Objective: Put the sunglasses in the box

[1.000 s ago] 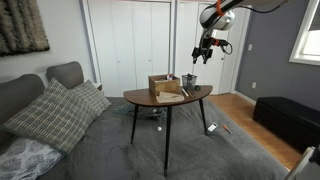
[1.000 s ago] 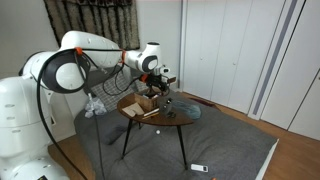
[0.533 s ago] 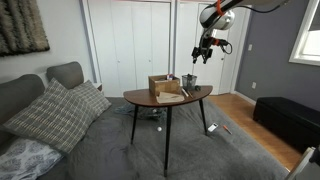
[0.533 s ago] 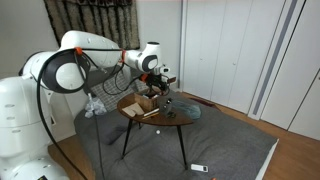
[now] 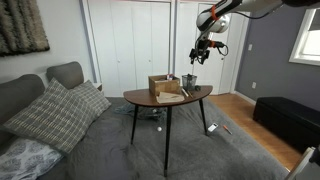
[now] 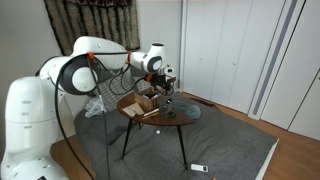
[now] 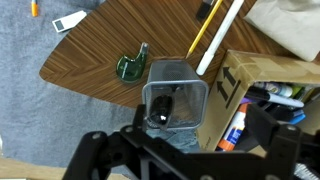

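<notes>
Gripper (image 5: 200, 57) hangs above the wooden counter (image 5: 140, 97), jaws apart; a green tape dispenser lies beside the grey mesh cup (image 7: 176, 95), near the brown cardboard box (image 7: 270, 78).

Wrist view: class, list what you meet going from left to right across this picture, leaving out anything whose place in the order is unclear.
small white object → tape dispenser → grey cup → box
</notes>
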Robot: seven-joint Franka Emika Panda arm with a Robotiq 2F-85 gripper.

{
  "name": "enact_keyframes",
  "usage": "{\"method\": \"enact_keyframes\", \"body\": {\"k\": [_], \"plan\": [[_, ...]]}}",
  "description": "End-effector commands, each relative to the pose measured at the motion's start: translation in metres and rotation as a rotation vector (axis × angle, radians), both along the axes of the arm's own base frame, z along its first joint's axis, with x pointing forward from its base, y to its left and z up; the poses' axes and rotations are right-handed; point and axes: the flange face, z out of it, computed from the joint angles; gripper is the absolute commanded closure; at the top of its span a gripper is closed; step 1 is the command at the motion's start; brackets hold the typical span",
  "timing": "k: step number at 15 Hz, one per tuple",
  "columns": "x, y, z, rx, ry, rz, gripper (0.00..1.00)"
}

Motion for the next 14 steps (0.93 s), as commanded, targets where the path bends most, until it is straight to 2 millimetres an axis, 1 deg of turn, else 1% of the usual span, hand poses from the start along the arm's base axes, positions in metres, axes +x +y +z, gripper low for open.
{"method": "enact_keyframes", "body": {"k": [1, 6, 11, 14], "plan": [[0.039, -0.006, -0.011, 0.035, 0.002, -0.004, 0.0], [0.071, -0.01, -0.032, 0.072, 0.004, -0.011, 0.0], [0.09, -0.017, -0.052, 0.095, 0.004, -0.034, 0.0], [0.098, -0.021, -0.06, 0.108, 0.001, -0.057, 0.0]]}}
